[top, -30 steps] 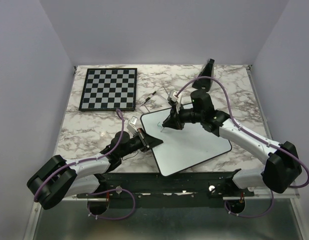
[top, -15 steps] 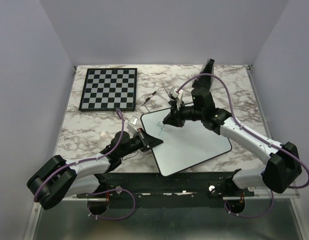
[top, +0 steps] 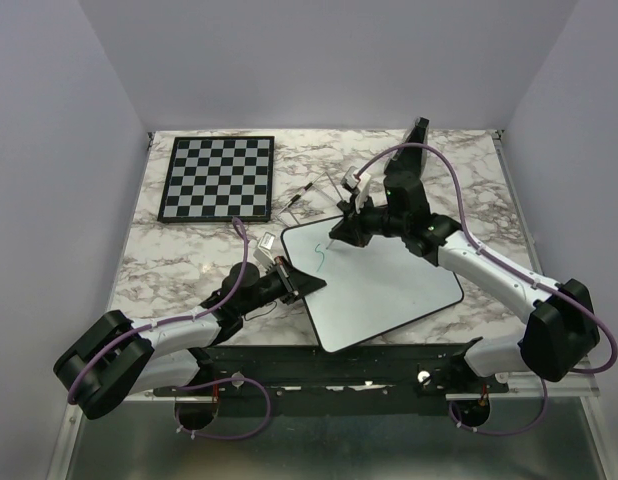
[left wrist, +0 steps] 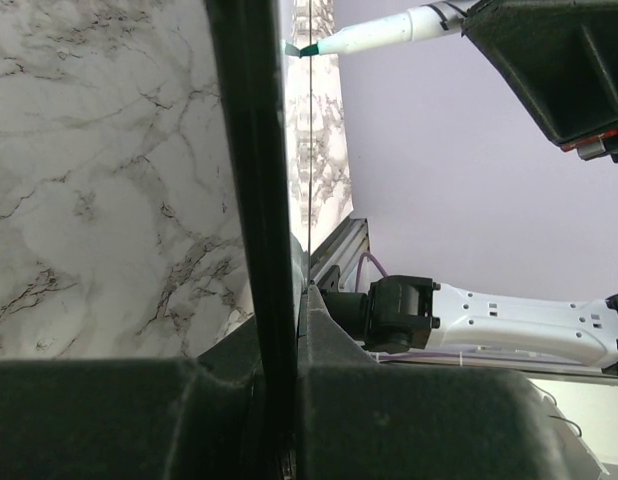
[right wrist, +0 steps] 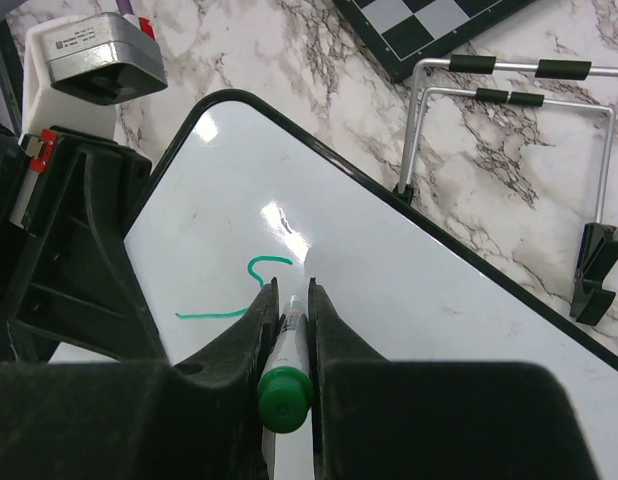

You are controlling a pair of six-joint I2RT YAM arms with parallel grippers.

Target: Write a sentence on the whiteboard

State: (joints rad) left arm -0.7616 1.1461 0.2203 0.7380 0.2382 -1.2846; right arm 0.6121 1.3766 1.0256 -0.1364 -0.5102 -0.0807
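The whiteboard point(top: 389, 285) lies tilted on the marble table, also showing in the right wrist view point(right wrist: 439, 310). My left gripper point(top: 294, 281) is shut on its left rim, which runs edge-on between the jaws in the left wrist view point(left wrist: 255, 180). My right gripper point(top: 340, 234) is shut on a white marker with a green end point(right wrist: 285, 385), tip down on the board's far left part. Of the sentence only one teal S-like stroke point(right wrist: 251, 292) shows, just left of the marker. The marker tip point(left wrist: 314, 47) also shows in the left wrist view.
The chessboard point(top: 217, 178) lies at the back left. A wire stand with black feet point(right wrist: 509, 120) sits just beyond the whiteboard's far edge. A black wedge-shaped object point(top: 416, 137) stands at the back. The wire stand's thin bar point(top: 298, 200) lies near the chessboard.
My right gripper has drawn the marker toward the board's far edge, uncovering a teal stroke behind it. The left gripper has held still on the rim.
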